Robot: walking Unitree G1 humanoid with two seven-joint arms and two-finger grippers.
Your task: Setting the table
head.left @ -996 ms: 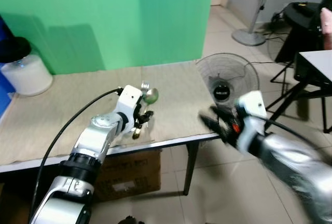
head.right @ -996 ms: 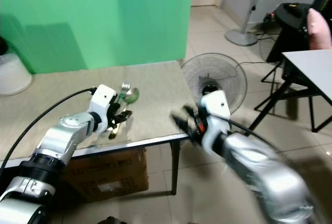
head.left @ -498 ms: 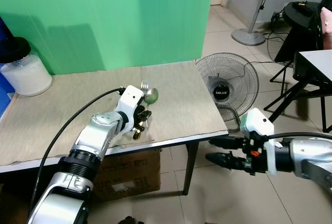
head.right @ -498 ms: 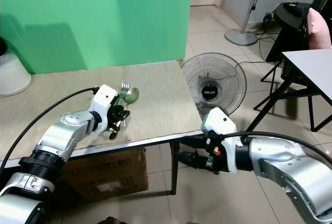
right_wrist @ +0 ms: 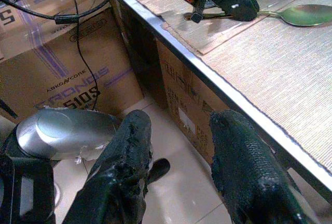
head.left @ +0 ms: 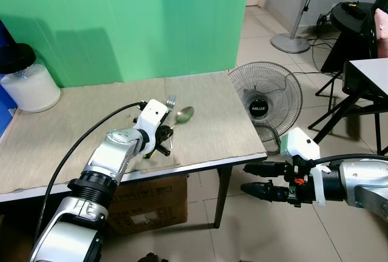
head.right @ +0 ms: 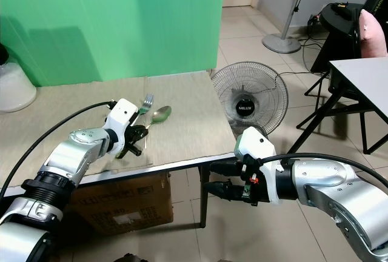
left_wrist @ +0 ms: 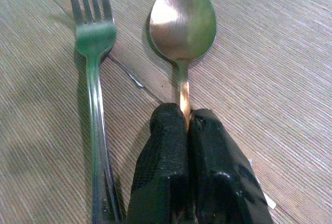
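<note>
A silver spoon (left_wrist: 182, 19) lies on the beige table mat (head.left: 206, 128), right beside a silver fork (left_wrist: 93, 37) and parallel to it. My left gripper (left_wrist: 185, 117) is shut on the spoon's handle, low over the mat near the table's front edge. The spoon (head.left: 183, 114) has its bowl pointing away from me, and the fork (head.left: 171, 100) is just to its left. My right gripper (head.left: 244, 178) hangs open in front of the table's front right corner, off the table, with nothing between its fingers (right_wrist: 129, 146).
A floor fan (head.left: 267, 101) stands just past the table's right end. A white tub with a black lid (head.left: 27, 83) sits at the back left. A cardboard box (head.left: 151, 204) is under the table. Another table (head.left: 370, 71) and stands are at the far right.
The spoon has come down flat onto the mat beside the fork, still in my left gripper. My right arm swung back toward me, in front of the table edge, and has settled.
</note>
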